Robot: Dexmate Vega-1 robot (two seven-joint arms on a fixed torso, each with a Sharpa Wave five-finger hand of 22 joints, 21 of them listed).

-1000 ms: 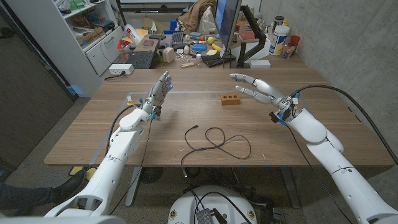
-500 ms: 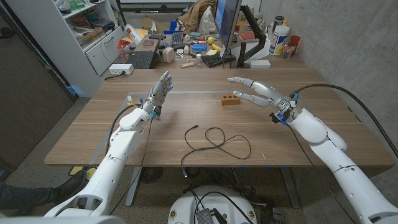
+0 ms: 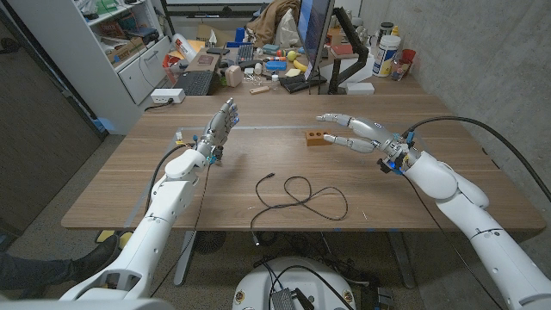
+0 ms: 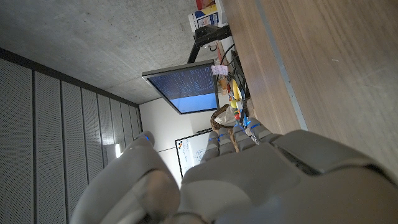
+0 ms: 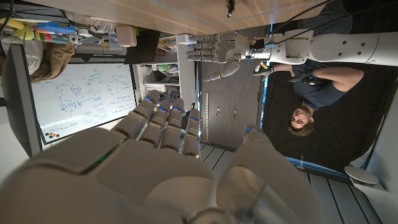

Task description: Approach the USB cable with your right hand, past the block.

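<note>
Block (image 3: 318,138) behind cable (image 3: 301,196)

A wooden table (image 3: 120,185) spans the frame's middle. On it lie an orange-brown block (image 3: 318,138) with holes, upper centre, and a looped black USB cable (image 3: 301,196), lower centre, well apart.

The right arm reaches in from the near right corner, its right hand (image 3: 355,131) held above the counter with fingers (image 3: 331,118) stretched out and apart, gripping nothing. The left arm extends from the near left corner; the left hand (image 3: 220,127) stands raised, fingers straight together and pointing away, empty too.
</note>
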